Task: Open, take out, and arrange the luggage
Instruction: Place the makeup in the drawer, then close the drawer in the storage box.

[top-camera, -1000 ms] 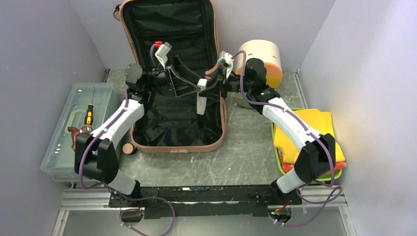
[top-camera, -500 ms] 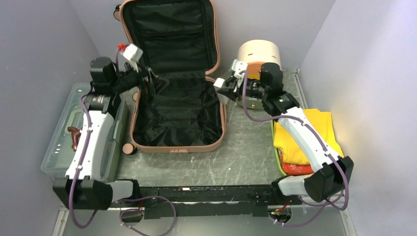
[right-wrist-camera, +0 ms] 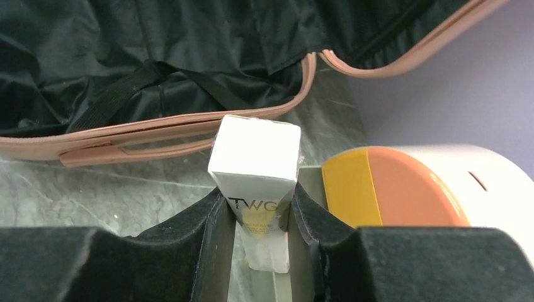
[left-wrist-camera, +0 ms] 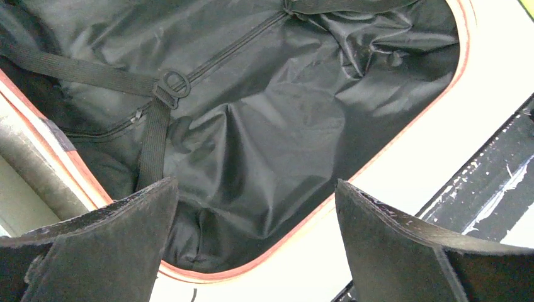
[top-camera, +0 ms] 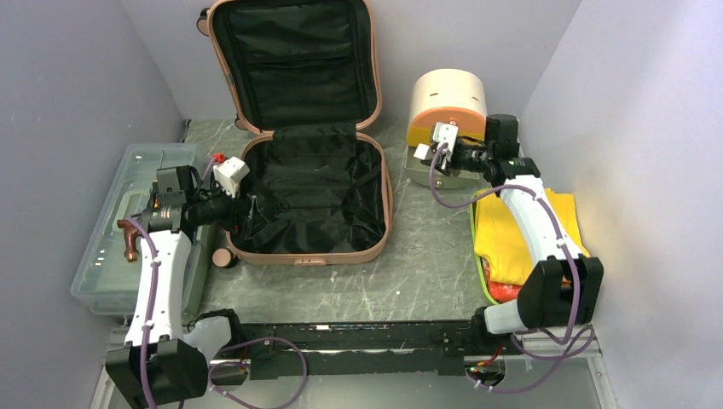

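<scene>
Luggage (top-camera: pixel 311 192) vacated: right pincer (right-wrist-camera: pixel 259 211) holds white box (right-wrist-camera: pixel 255 151), left pincer (left-wrist-camera: pixel 255 185) withdrawn, agape.

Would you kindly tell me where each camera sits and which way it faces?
Top external: above and behind the bases, looking down at the salmon-pink hard-shell suitcase; left arm, right arm show.
Left wrist: on the left arm, facing the suitcase's black lining; open left claw shows.
Right wrist: on the right arm, facing the suitcase's rim; right claw grips a small white carton.
All views share the suitcase.
</scene>
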`<state>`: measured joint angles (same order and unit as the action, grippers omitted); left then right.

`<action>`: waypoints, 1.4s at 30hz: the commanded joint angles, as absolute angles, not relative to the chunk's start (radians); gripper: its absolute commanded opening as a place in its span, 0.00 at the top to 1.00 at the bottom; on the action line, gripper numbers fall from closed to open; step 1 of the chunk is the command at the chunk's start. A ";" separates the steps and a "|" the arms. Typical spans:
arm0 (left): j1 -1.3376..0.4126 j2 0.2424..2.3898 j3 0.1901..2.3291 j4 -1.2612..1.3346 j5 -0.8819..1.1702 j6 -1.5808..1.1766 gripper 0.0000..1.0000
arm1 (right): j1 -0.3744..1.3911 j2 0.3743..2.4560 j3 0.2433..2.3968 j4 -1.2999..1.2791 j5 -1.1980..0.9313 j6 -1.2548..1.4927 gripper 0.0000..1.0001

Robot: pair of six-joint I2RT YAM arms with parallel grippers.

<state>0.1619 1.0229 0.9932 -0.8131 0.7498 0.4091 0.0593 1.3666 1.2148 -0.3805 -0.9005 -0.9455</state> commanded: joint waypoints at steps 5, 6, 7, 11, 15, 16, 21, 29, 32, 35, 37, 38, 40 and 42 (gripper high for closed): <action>0.215 0.999 0.955 -0.899 0.925 0.543 0.01 | 0.063 1.486 1.286 -0.474 -1.004 -1.294 0.91; 0.223 1.004 0.955 -0.901 0.926 0.546 0.00 | 0.062 1.496 1.280 -0.478 -1.002 -1.340 0.90; 0.232 1.007 0.956 -0.903 0.930 0.546 0.01 | 0.064 1.506 1.274 -0.468 -1.000 -1.362 0.90; 0.264 1.030 0.961 -0.914 0.958 0.549 0.00 | 0.065 1.570 1.294 -0.464 -0.980 -1.410 0.90; 0.288 1.058 0.973 -0.939 0.981 0.562 0.01 | 0.066 1.636 1.342 -0.494 -0.966 -1.460 0.89; 0.298 1.065 0.975 -0.942 0.987 0.564 0.01 | 0.065 1.653 1.350 -0.493 -0.961 -1.466 0.89; 0.324 1.072 0.976 -0.950 1.008 0.573 0.00 | 0.065 1.736 1.413 -0.566 -0.936 -1.605 0.87; 0.363 1.078 0.978 -0.971 1.038 0.593 0.00 | 0.065 1.845 1.560 -0.733 -0.800 -1.758 0.43; 0.380 1.073 0.978 -0.976 1.052 0.598 0.00 | 0.064 1.808 1.535 -0.758 -0.731 -1.780 0.29; 0.392 1.067 0.980 -0.982 1.069 0.605 0.00 | 0.064 1.746 1.471 -0.766 -0.707 -1.785 0.24; 0.397 1.064 0.982 -0.990 1.080 0.612 0.00 | 0.067 1.705 1.445 -0.760 -0.733 -1.742 0.21; 0.400 1.062 0.982 -0.991 1.083 0.613 0.01 | 0.075 1.687 1.435 -0.745 -0.758 -1.690 0.21; 0.404 1.062 0.982 -0.992 1.088 0.615 0.01 | 0.112 1.655 1.416 -0.678 -0.782 -1.542 0.24; 0.406 1.063 0.983 -0.993 1.089 0.615 0.01 | 0.168 1.639 1.393 -0.580 -0.756 -1.368 0.30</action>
<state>0.3965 1.0775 0.9531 -0.9730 1.0328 0.5743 0.0826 1.7180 1.4193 -0.7155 -0.7231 -1.6356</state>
